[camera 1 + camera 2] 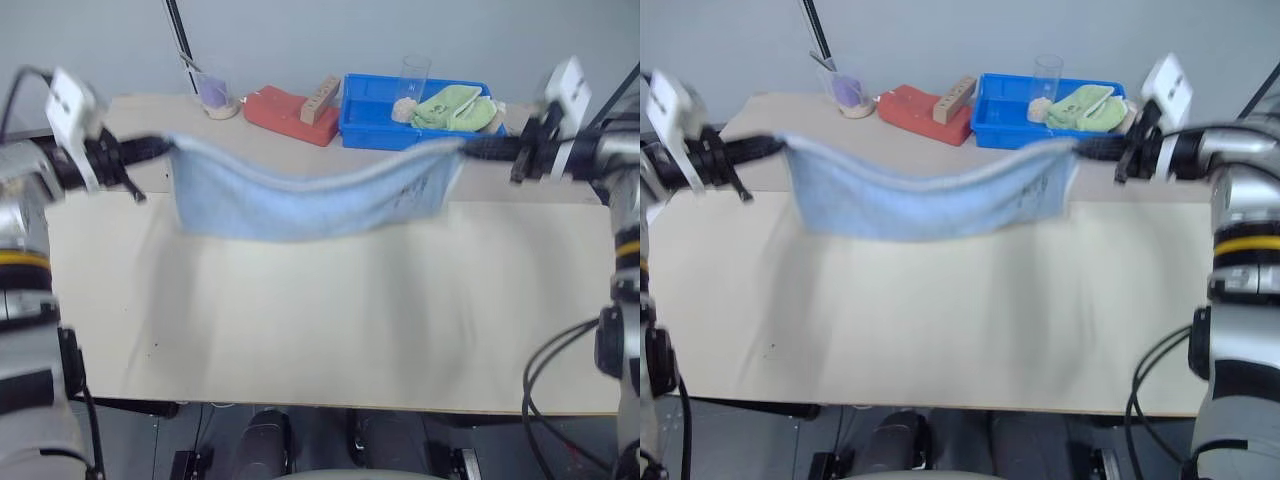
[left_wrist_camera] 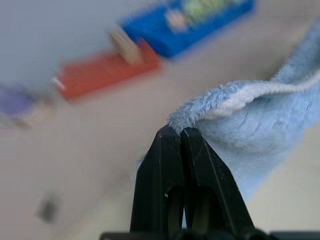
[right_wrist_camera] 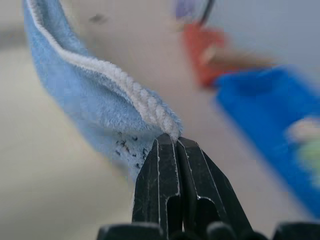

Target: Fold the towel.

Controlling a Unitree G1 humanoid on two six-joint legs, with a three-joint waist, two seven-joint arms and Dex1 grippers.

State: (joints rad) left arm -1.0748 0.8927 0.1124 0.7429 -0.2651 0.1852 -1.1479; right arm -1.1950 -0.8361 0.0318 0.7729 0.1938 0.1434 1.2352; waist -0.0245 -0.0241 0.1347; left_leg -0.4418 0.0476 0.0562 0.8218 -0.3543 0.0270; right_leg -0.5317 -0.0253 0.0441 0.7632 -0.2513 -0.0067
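Your pale wooden table (image 1: 330, 340) lies bare beneath the towel (image 1: 310, 200), which hangs sagging in the air between both arms. You have the left gripper (image 2: 180, 131) and the right gripper (image 3: 175, 139) each clamped tight on a corner.

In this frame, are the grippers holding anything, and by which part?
Both hold the towel: the left gripper pinches one top corner, the right gripper the other, at the white edging. The towel hangs stretched between them above the table.
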